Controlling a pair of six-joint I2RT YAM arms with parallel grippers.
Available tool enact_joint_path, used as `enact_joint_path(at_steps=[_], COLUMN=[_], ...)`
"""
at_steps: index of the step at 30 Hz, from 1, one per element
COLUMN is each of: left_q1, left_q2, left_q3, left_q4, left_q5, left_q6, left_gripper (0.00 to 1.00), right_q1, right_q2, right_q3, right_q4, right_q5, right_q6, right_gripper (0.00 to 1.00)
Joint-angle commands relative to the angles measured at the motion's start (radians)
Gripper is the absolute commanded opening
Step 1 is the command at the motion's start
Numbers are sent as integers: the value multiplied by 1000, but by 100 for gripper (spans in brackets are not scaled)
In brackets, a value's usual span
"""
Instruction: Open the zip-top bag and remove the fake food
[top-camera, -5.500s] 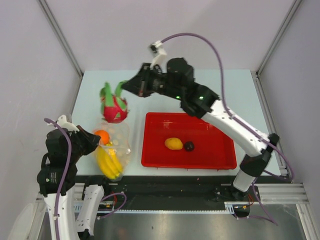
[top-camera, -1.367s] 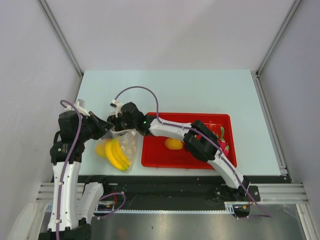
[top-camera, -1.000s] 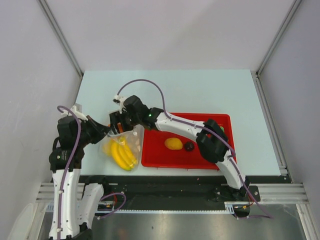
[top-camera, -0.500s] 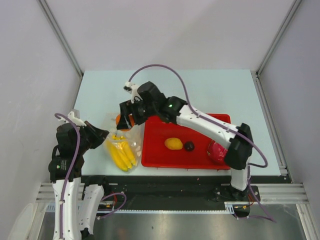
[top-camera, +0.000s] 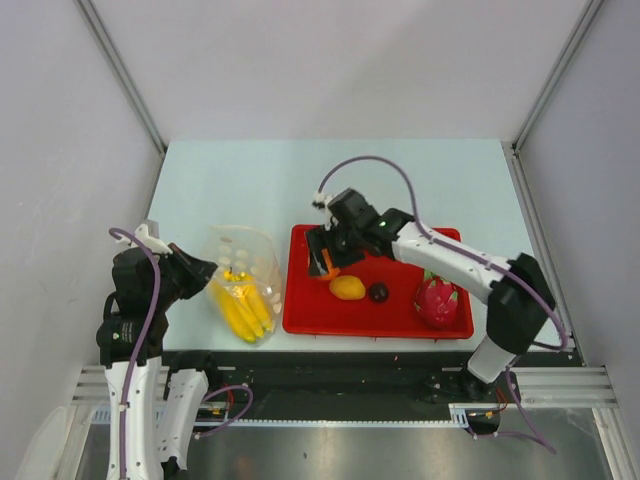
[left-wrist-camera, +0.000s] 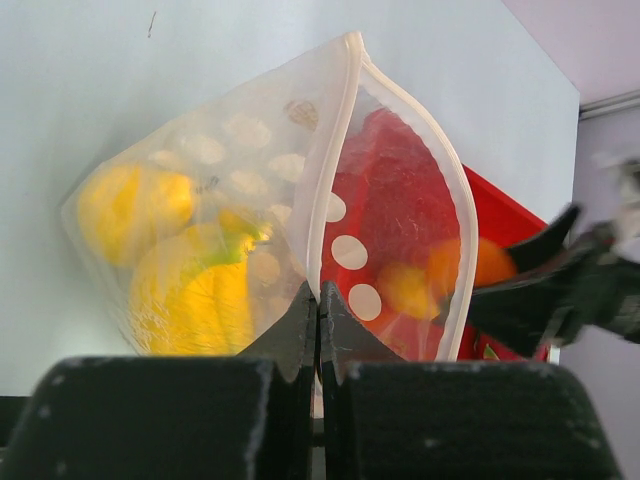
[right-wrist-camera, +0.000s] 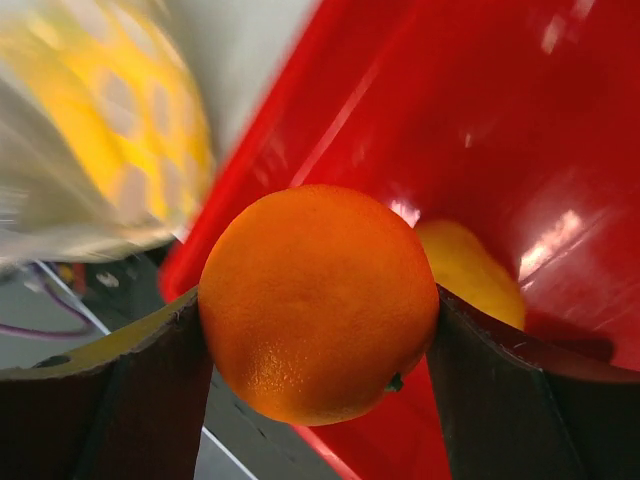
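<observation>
The zip-top bag (top-camera: 245, 282) is seen at the lower left of the overhead view, on the pale surface (top-camera: 400, 180) just left of the red tray (top-camera: 400, 330), with its mouth spread open. Its rim is pinched between the closed fingers of the left tool (left-wrist-camera: 318, 305). A banana bunch (top-camera: 243, 310) and a rounder yellow fruit (left-wrist-camera: 135, 200) are contained in it. The orange (right-wrist-camera: 318, 300) is gripped by the right tool (top-camera: 328, 258) over the tray's left end. A mango (top-camera: 347, 288), a small dark fruit (top-camera: 378, 292) and a dragon fruit (top-camera: 436, 300) are seen lying in the tray.
</observation>
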Motion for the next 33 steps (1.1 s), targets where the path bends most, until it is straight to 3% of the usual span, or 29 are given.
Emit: enact_joint_path(at_steps=[1,6,11,17,27,33], left_q1=[-2,0,0,0,0,-2], left_q2=[-8,-10,-18,-25,-12,-4], left_q3=[34,40,37,37,37,44], left_q4=[20,21,29,24,29,32], left_q5=[14,39,66,80,95,108], left_q6=[14,11,0,3,19,30], left_gripper=[0,0,0,0,0,0], right_q1=[61,117,135,124,139,187], right_q2=[92,179,215,123,-106,15], right_q3=[-52,-81,-81,-74,79,335], right_q4=[-46,2,17,11,98,154], right_q5=[-12,4,26,69,127,48], right_q6=[-36,-3,20,18,47,-23], right_gripper=[49,64,87,95,91,70])
